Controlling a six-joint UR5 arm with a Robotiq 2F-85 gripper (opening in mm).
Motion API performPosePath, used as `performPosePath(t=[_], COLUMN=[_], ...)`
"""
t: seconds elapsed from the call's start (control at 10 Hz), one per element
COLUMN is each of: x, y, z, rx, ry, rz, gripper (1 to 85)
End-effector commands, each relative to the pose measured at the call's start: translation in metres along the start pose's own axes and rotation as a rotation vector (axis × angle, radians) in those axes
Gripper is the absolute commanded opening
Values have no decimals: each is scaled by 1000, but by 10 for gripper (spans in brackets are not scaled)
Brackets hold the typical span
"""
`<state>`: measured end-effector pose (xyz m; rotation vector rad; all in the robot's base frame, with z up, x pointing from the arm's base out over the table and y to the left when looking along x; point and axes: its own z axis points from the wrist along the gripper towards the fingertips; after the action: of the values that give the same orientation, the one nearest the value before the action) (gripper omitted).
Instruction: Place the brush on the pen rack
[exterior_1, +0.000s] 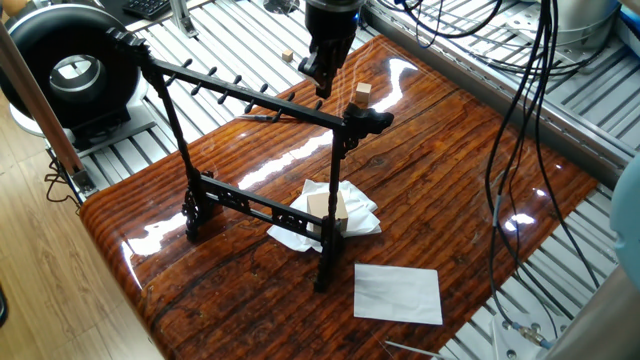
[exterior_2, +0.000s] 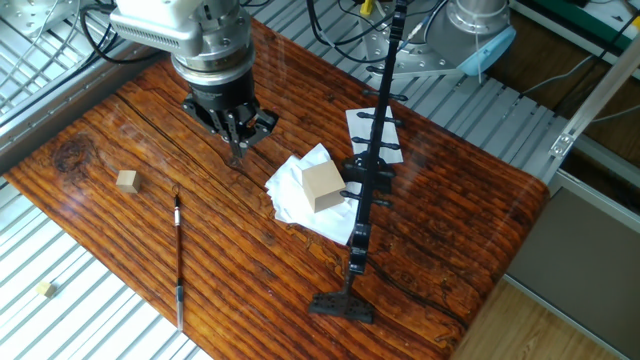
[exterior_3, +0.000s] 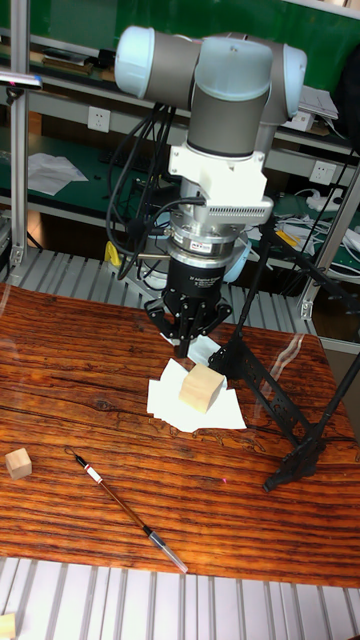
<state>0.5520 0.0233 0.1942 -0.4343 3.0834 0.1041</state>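
The brush lies flat on the wooden table near its edge, a thin dark stick with a pale end; the tall fixed view shows the brush lying at an angle. The pen rack stands upright on the table, a black frame with a peg-lined top bar; the other fixed view shows the pen rack end-on. My gripper hangs above the table between brush and rack, apart from both, fingers together on nothing. In the one fixed view, my gripper sits behind the rack's top bar.
A wooden block rests on crumpled white paper by the rack's foot. A small wooden cube sits near the brush. A white sheet lies flat beyond the rack. Another tiny cube lies off the table on the metal slats.
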Motion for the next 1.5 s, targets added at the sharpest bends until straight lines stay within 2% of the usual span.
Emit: performPosePath(t=[0.0, 0.3, 0.4, 0.5, 0.6, 0.7, 0.8, 1.0, 1.2, 1.4], x=[-2, -2, -7, -11, -13, -17, -22, -27, -32, -33], y=[11, 10, 9, -2, -19, -29, -33, -35, -31, -24], z=[-5, -5, -5, -4, -5, -6, -7, -8, -8, -7], rx=[-38, -35, -33, 9, 76, 115, 131, 138, 125, 99], ry=[8, 5, -12, -30, -36, -53, -69, -90, -110, -113], rz=[22, 16, 18, 2, -15, -12, -15, -34, -42, -43], gripper=[13, 13, 13, 13, 13, 13, 13, 13, 13, 13])
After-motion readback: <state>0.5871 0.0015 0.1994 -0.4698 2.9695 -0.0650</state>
